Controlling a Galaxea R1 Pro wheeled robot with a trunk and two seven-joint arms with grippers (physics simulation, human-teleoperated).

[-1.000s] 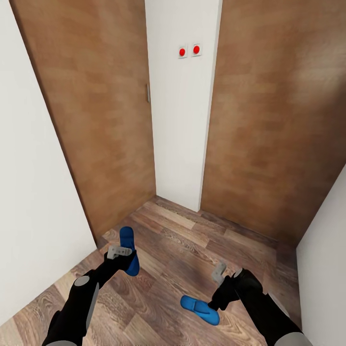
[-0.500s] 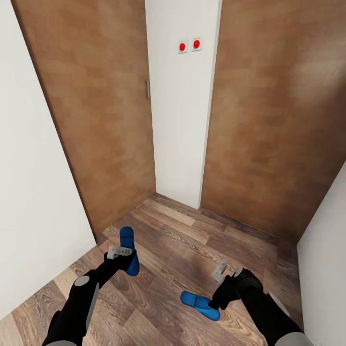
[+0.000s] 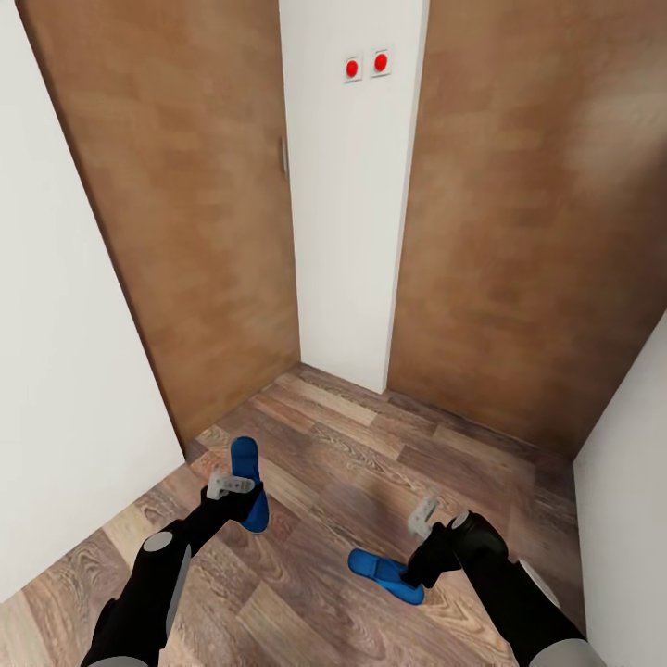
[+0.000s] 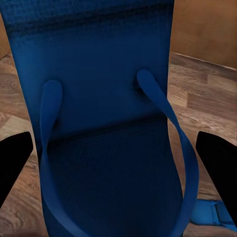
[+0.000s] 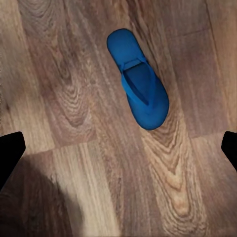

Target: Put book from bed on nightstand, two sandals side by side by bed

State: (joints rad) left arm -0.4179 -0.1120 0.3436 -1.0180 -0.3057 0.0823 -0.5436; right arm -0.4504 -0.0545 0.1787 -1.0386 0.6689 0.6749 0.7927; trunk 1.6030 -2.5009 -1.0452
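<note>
Sandals in bright blue, one held up by the left tool and one lying on a wood-plank floor [image 3: 333, 463], are in a narrow corner closed in by two brown wooden panels and a white wall post carrying two red buttons [image 3: 366, 66]. The left sandal [image 3: 246, 482] is partly hidden in the head view by the left tool [image 3: 230, 484], which sits across its middle. In the left wrist view this sandal [image 4: 98, 113] runs off the frame at both ends, and the tool's dark fingers [image 4: 15, 158] stand spread at either side of it, holding it. The right sandal [image 3: 384, 572] lies flat nearer the right wall, its toe end partly covered by the right arm. The right tool [image 3: 422, 517] hangs above it, released, holding nothing. Seen from the right wrist, that sandal [image 5: 138, 79] lies whole on the planks.
</note>
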